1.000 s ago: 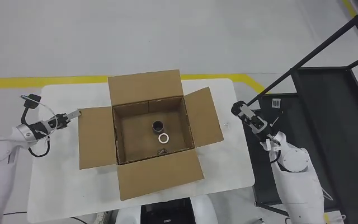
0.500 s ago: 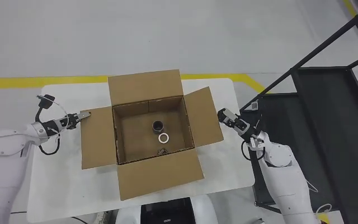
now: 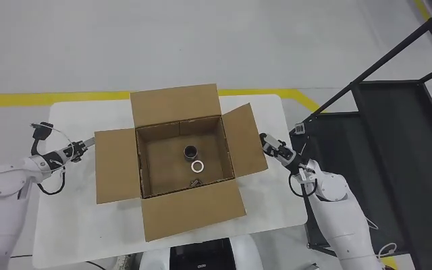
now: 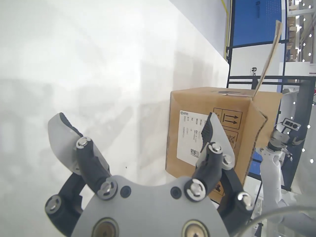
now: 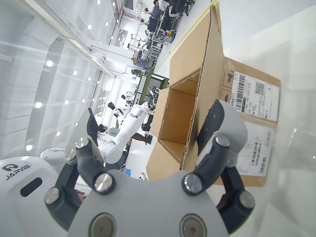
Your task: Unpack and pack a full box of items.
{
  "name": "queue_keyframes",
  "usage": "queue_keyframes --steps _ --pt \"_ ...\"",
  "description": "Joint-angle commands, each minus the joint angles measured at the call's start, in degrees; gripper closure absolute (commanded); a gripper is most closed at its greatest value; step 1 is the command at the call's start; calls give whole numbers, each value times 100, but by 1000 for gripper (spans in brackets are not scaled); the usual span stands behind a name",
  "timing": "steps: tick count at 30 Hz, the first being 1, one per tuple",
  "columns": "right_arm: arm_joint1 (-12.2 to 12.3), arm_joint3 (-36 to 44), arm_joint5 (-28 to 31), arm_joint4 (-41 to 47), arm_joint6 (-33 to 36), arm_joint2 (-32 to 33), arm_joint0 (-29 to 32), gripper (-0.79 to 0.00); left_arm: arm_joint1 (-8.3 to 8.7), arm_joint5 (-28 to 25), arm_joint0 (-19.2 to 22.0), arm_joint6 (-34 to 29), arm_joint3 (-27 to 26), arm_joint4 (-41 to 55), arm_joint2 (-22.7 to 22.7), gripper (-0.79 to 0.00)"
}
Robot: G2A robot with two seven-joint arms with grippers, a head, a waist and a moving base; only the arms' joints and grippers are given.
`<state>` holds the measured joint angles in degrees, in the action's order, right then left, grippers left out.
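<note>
Top view: dark cylinder [image 3: 191, 152] and white ring [image 3: 198, 166] inside the cardboard box [image 3: 174, 106]. Wrist views: left gripper [image 4: 135, 122] at the box's 9 o'clock, right gripper [image 5: 153, 114] at 3 o'clock — both spread wide.

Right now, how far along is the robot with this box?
Done: the box is opened wide. In hand: nothing; the left gripper and right gripper are open and empty, each at one side of it. Left: a dark roll and a white ring lie inside, so either emptying or filling isn't finished.
</note>
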<state>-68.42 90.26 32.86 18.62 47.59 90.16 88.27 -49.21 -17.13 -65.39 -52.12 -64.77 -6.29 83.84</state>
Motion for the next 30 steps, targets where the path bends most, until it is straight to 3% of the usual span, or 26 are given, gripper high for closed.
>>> queue_keyframes --steps 1,7,15,26,30 --pt "7 74 -1 78 50 -21 22 -785 -28 -137 71 -101 -70 124 -120 -785" --pt "18 257 -65 345 334 -236 29 -785 -81 -632 269 -482 -342 889 -237 -785" --pt "-17 165 -76 552 521 -810 -87 -785 -109 -776 551 -1059 -829 1508 -390 -785" --pt "-46 -105 -87 342 615 -1413 -228 -785 -349 -1149 1878 -2327 -60 1288 -1677 -785" --pt "-54 -166 -67 162 529 -1559 -314 -785 -473 -1108 2364 -2396 271 1129 -2219 -785"
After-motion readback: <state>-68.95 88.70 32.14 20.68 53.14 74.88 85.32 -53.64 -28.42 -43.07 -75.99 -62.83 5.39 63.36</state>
